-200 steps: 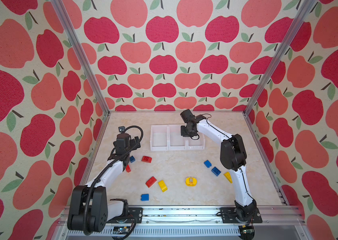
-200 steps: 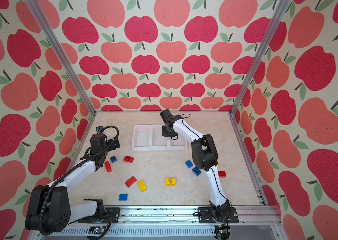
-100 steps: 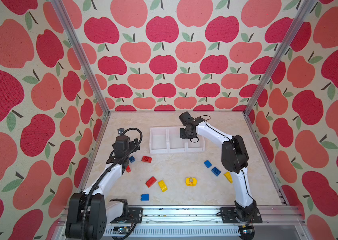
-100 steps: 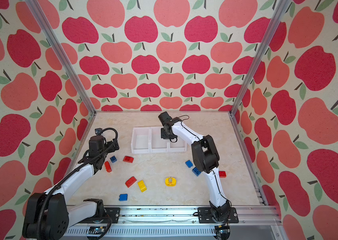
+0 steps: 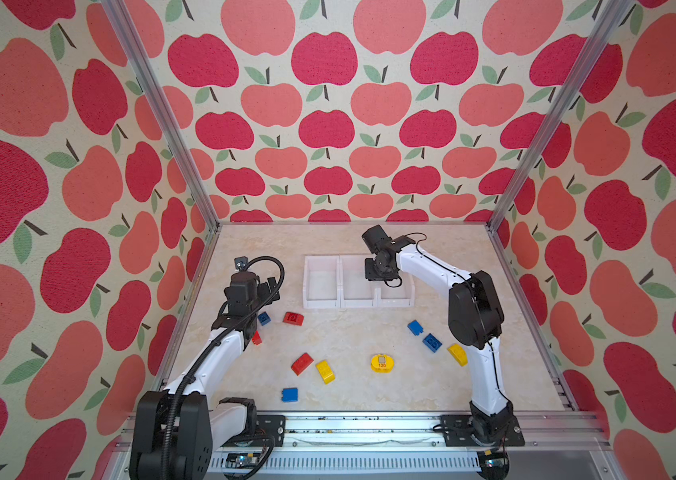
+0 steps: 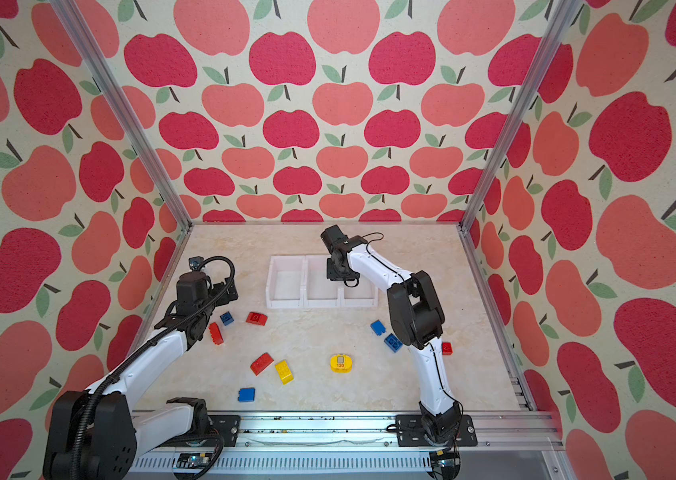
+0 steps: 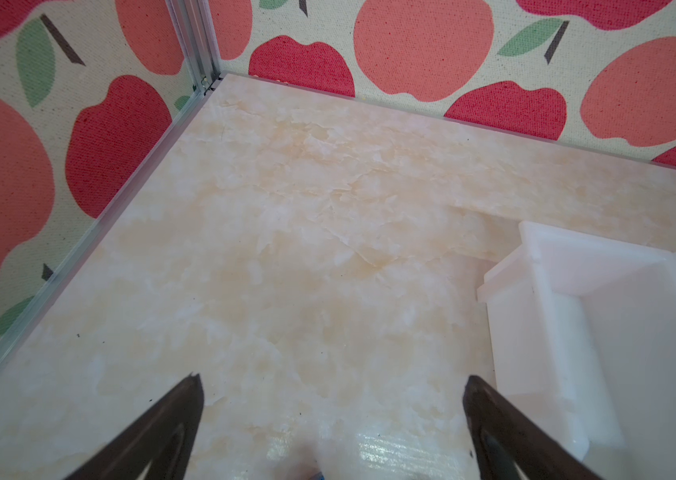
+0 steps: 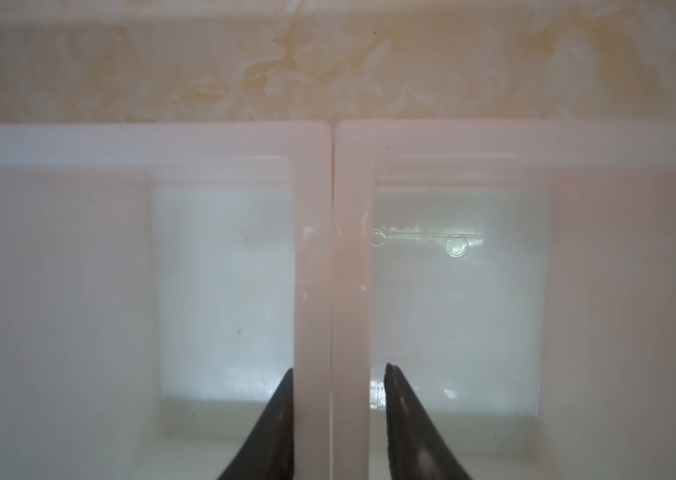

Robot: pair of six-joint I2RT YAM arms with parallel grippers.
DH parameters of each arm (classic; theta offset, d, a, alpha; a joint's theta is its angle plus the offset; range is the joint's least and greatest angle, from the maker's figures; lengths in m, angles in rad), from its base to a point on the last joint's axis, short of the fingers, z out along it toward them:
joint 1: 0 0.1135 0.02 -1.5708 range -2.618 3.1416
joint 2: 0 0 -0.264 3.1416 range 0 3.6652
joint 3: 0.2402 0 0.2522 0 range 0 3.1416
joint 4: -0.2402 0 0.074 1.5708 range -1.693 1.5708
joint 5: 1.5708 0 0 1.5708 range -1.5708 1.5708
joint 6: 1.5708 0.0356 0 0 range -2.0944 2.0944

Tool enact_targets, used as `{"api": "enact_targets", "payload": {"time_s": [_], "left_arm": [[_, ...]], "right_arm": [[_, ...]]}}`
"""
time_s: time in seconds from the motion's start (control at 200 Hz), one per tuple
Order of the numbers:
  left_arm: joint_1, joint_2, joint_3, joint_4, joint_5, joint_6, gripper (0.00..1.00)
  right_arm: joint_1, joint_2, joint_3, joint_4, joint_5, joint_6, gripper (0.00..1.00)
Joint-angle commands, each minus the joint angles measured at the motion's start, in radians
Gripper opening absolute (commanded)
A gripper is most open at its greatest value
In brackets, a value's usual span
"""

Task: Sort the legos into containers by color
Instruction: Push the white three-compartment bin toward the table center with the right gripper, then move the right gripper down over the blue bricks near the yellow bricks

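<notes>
Evidently we have sorted nothing yet: the legos [image 5: 302,363] lie scattered on the table [image 5: 361,332], nearer than the empty containers [image 5: 321,302]. Our left gripper [image 7: 332,376] gapes wide, and our right gripper [image 8: 338,370] stands slightly parted astride a divider [image 8: 332,249].

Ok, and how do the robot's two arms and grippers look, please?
Both arms have smooth white links and bulky black joint housings. The left arm carries a thick black ribbed hose looping by its wrist; the right arm has only a thin black cable along its link. The left gripper and right gripper have dark, narrow fingers tapering to points. No markings are visible.
</notes>
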Motion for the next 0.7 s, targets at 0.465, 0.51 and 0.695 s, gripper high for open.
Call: {"api": "enact_targets", "payload": {"time_s": [0.465,0.51,0.695], "left_arm": [[-0.028,-0.004,0.031,-0.047,0.007,-0.032,0.99],[-0.031,-0.004,0.034,-0.048,0.007,-0.033,0.99],[-0.038,0.01,0.047,-0.046,0.005,-0.029,0.99]], "right_arm": [[-0.105,-0.334,-0.212,-0.078,-0.08,0.059,0.67],[-0.122,-0.372,-0.26,-0.09,-0.09,0.079,0.68],[-0.173,-0.525,-0.469,-0.148,-0.115,0.193,0.71]]}}
